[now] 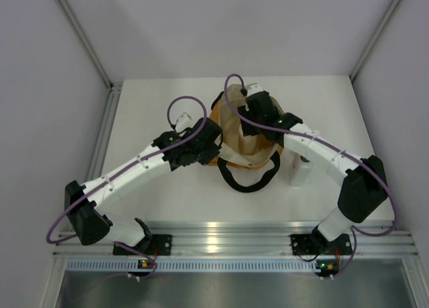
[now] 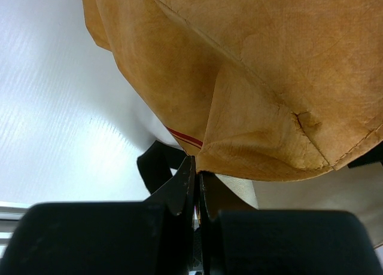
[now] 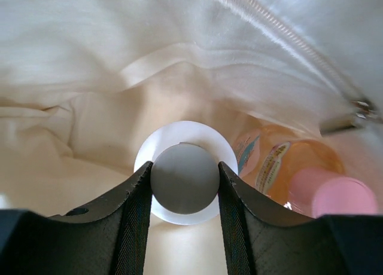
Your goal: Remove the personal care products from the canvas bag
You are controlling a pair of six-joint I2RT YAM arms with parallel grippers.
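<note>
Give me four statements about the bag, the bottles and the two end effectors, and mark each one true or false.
1. The right end effector is inside the canvas bag, its fingers on either side of the white bottle at its grey cap. True.
2. The orange bottle with the pink cap lies on the table. False: it is inside the bag, beside the white bottle.
3. The left end effector pinches the bag's fabric. True.
4. No bottle is outside the bag. False: a pale bottle stands on the table to the right of the bag.
</note>
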